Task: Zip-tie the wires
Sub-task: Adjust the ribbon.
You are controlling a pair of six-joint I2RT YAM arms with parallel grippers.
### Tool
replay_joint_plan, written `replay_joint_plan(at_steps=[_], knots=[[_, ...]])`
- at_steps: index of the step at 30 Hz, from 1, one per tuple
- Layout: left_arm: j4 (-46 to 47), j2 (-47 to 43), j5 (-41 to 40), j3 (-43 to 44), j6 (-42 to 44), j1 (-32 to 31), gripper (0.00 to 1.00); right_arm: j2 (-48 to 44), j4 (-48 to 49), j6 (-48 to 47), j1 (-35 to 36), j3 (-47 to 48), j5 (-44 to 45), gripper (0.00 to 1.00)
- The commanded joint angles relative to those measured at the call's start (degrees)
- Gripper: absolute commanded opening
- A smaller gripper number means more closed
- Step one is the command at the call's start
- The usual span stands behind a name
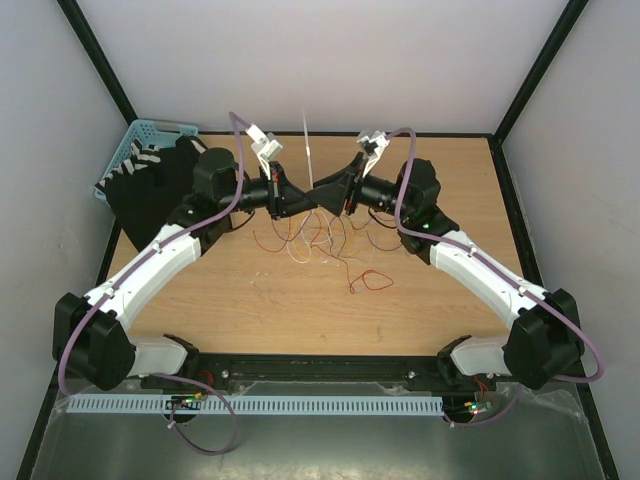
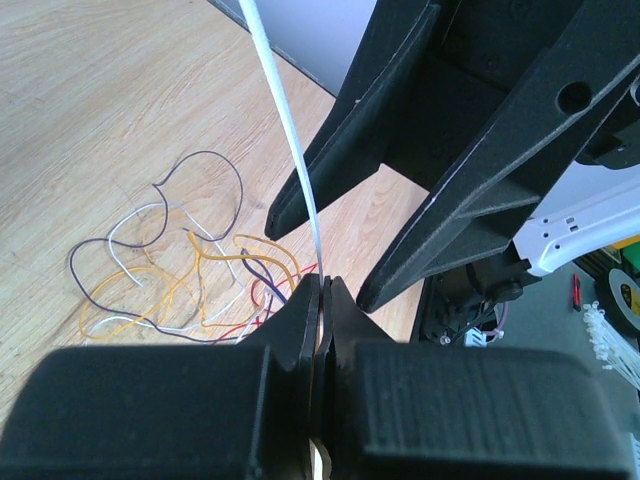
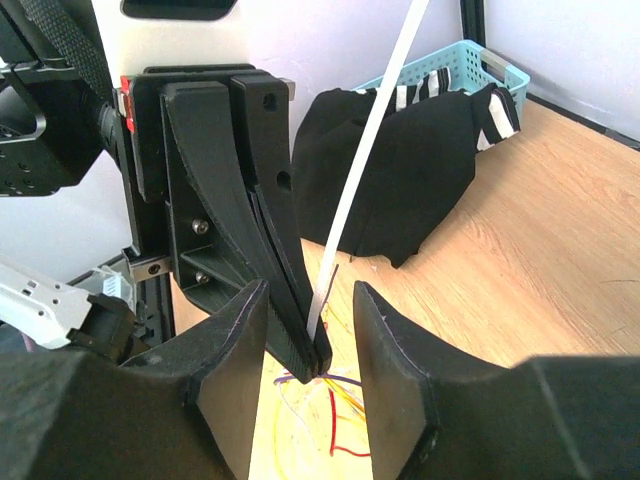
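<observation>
Left tool point(image 2: 322, 285) clamps thin white plastic zip tie point(image 2: 291, 130); right tool point(image 3: 310, 325) open, straddling it.
Tie points upward; loose thin coloured wires point(image 2: 170, 285) lie below on table point(image 2: 80, 100).

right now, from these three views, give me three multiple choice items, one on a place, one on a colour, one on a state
1. The wires lie:
A) on the wooden table
B) hanging off the near edge
C) wound round an arm

2. The basket at the far left corner is:
A) red
B) light blue
C) yellow

3. The left gripper is:
A) wide open
B) out of view
C) shut on the zip tie

Answers:
1 A, the strands sprawl on the wood.
2 B, plain in the top view.
3 C, its fingers pinch the white strip, and the right gripper stands open around it.
</observation>
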Motion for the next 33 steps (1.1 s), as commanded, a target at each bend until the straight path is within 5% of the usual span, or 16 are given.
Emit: replay_joint_plan(at_steps=[1,10,18,24,33], knots=[[2.24,-0.41,1.81,1.61,-0.38,-0.28,0.0,-0.68,3.41,2.18,-0.48,2.19,1.06,0.48],[2.56,-0.39,2.07,1.52,-0.57,-0.37,0.0,0.41,5.15,3.12,-0.47,2.43,1.21,0.34],[2.9,-0.29,2.07,1.5,-0.59,-0.43,0.0,1.7,5.43,3.96,-0.5,2.68,-0.86,0.31],[3.08,0.01,1.98,1.26,-0.69,-0.46,0.0,1.72,5.52,3.65,-0.48,2.73,-1.55,0.0],[3.51,1.89,1.72,-0.5,-0.89,-1.2,0.0,-0.26,2.83,4.28,-4.87,6.38,3.6,0.0]])
